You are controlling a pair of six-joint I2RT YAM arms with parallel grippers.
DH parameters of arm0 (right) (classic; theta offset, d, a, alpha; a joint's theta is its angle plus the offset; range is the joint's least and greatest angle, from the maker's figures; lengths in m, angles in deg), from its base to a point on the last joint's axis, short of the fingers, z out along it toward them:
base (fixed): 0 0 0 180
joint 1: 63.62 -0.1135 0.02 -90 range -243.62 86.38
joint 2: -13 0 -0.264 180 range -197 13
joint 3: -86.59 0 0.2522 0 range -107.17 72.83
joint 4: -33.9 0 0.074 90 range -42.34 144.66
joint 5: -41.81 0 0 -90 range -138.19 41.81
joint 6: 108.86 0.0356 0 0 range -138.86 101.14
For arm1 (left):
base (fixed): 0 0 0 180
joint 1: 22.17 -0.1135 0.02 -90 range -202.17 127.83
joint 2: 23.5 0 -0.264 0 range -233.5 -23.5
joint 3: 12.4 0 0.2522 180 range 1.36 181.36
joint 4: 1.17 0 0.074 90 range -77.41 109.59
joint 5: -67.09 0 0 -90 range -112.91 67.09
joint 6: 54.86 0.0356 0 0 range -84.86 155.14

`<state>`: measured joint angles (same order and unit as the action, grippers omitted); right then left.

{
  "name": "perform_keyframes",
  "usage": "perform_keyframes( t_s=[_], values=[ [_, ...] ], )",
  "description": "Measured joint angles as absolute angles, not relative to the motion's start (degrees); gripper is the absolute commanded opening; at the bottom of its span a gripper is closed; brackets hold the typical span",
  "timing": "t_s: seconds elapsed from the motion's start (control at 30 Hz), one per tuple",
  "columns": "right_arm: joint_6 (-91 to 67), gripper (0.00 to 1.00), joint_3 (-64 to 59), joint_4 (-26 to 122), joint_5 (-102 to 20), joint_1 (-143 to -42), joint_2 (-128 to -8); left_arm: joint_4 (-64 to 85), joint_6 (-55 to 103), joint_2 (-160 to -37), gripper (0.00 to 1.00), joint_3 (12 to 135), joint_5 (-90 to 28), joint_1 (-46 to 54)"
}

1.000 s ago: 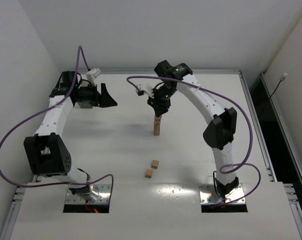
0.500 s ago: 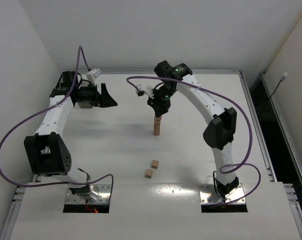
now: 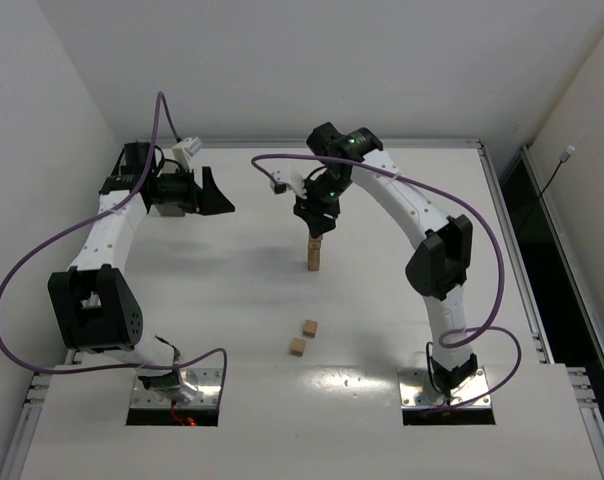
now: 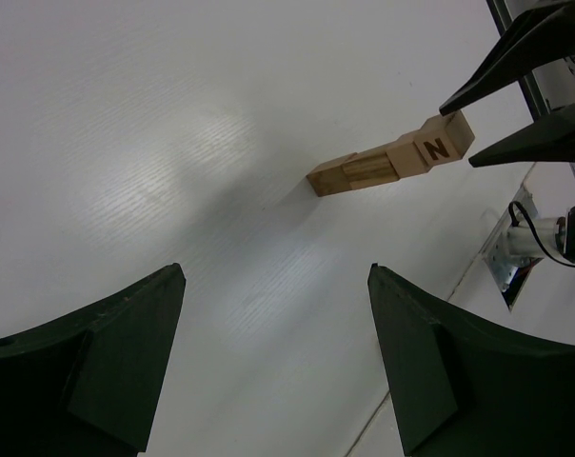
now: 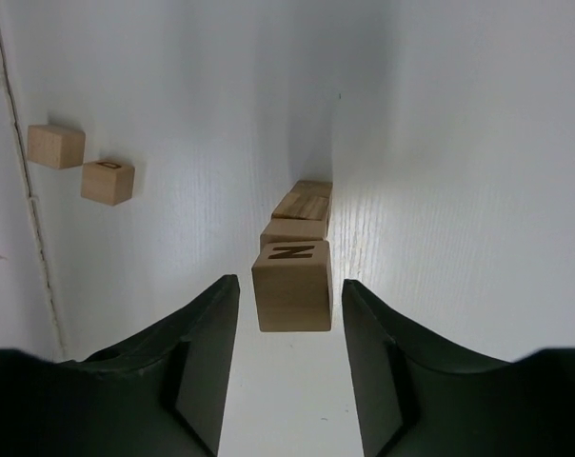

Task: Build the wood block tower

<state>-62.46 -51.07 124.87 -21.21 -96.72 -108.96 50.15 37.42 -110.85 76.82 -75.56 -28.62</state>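
Wider than second ago, right gripper point(image 3: 315, 228) stands open astride tower point(image 3: 313, 255), gap each side of N-marked top block point(image 5: 291, 284); left gripper point(image 4: 276, 271) open, empty, well left. Tower: slim tan column, mid-table. Two loose blocks point(image 3: 303, 337) nearer bases.

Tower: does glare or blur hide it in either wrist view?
Left wrist view: soft glare on the table beside the tower, which is sharp, its N legible. Right wrist view: top block crisp, no glare on it.

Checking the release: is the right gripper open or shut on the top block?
Open: the right gripper flanks the top block, a clear gap beside each finger.
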Motion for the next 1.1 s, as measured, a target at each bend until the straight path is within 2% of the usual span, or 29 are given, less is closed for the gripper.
perform_keyframes(
  t_s=[0.23,0.5,0.57,0.67,0.73,0.9,1.1],
  values=[
    [-62.5,0.63,-51.0,124.9,-21.2,-96.7,-109.0,50.2,37.4,-110.8,0.75,76.8,-75.6,-28.6],
    [-61.6,0.64,-48.7,124.3,-23.1,-96.4,-106.5,50.1,38.4,-110.5,0.76,76.5,-75.4,-28.6],
    [-60.4,0.64,-46.3,122.5,-25.6,-95.5,-102.9,50.7,41.2,-109.2,0.76,75.2,-74.8,-28.3],
    [-58.2,0.70,-40.5,119.3,-29.4,-91.9,-95.4,54.3,48.3,-104.4,0.79,71.8,-72.5,-26.5],
    [-56.5,0.77,-36.2,115.9,-32.2,-87.5,-88.7,56.5,52.9,-99.1,0.80,68.4,-70.6,-22.9],
    [-52.4,0.81,-21.7,105.3,-39.8,-75.8,-70.3,61.3,60.2,-90.1,0.80,62.7,-67.3,-8.4],
    [-48.3,0.81,-6.4,99.1,-42.8,-70.0,-58.6,59.4,59.9,-93.3,0.77,56.8,-61.5,11.3]
  ],
)
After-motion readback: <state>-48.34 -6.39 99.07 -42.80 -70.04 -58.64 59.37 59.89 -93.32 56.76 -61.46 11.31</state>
